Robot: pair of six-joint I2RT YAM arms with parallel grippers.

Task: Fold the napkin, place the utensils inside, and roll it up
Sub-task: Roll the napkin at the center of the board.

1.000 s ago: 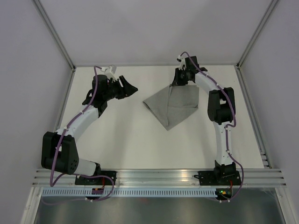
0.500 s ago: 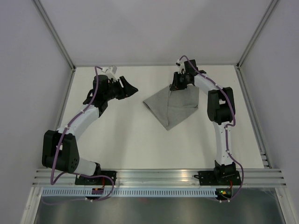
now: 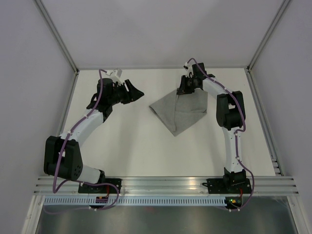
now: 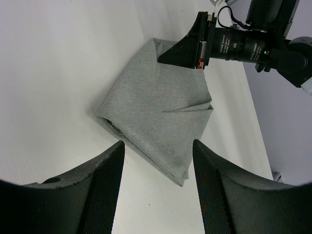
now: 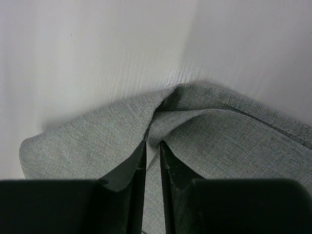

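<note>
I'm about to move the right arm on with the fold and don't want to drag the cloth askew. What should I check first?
1. Is the right pincer at the far corner of the napkin? Ok.
2. Is cloth truly clamped between its nearly closed jaws? Cannot tell.
3. Is the left pincer open and off the cloth? Ok.
4. Is the napkin folded over, with its layers lying on the table? Ok.
5. Is the fork in sight for loading? Not ok, none in any view.

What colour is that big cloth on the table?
The napkin is plain grey, no pattern; the left wrist view shows it best.
</note>
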